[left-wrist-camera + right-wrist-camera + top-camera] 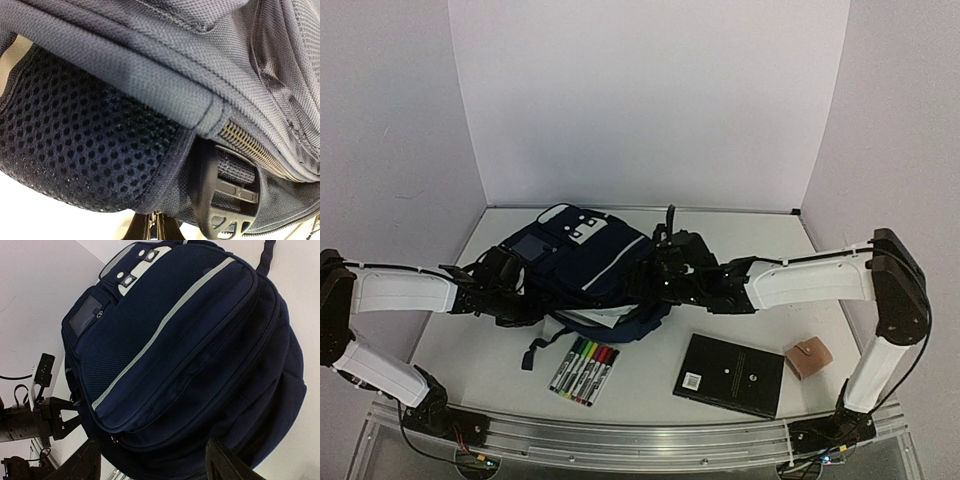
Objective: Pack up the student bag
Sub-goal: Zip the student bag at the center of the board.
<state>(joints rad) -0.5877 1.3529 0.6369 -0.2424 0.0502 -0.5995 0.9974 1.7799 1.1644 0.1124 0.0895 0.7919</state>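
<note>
The student bag (582, 255), dark navy with thin white stripes, lies in the middle of the table. My left gripper (512, 283) is at its left side. In the left wrist view its fingertips (170, 229) are pressed together on a small metal piece at the bag's lower seam, below the mesh padding (75, 140) and beside a black strap buckle (227, 197). My right gripper (665, 272) is at the bag's right side. It stands open, with a finger on either side of the bag's (190, 350) dark lower edge, gripping nothing.
A row of coloured markers (585, 368) lies in front of the bag. A black notebook (730, 373) and a small tan wallet (809, 358) lie at the front right. Something white (595, 316) shows under the bag's near edge. White walls enclose the table.
</note>
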